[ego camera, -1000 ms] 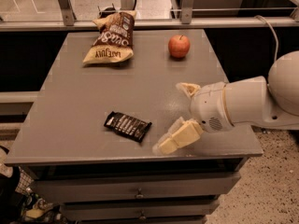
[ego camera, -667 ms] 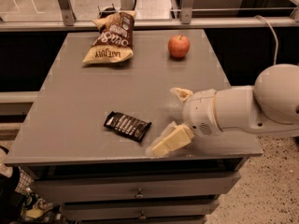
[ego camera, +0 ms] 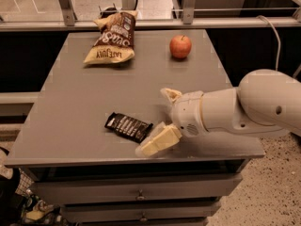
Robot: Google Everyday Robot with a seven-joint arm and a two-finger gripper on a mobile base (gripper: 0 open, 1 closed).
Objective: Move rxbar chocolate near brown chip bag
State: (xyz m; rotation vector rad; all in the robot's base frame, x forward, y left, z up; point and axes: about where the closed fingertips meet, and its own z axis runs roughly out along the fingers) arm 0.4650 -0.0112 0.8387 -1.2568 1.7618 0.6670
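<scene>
Rxbar chocolate point(ego camera: 128, 126) lies flat near the front of the grey table point(ego camera: 84, 93), slightly angled, well apart from the brown chip bag point(ego camera: 114, 44) at the far left. Robot arm point(ego camera: 244, 109) reaches in from the right, low over the table's front right part. Red apple point(ego camera: 180, 46) sits to the right of the bag, off the likely route. Gripper point(ego camera: 154, 120) is just beside the bar's right end, fingers point(ego camera: 161, 141) spread wide, holding nothing. Can't tell if the near finger touches the wrapper.

Step in hand, by my read: the grasp. To do it well:
- Get the jaws astride the bar's narrow width.
- Go low, since the wrapper is flat and probably slick.
- Close on the body, not a crimped end.
- Lift clear before carrying.
- Set it down beside the bag, not on it.
</scene>
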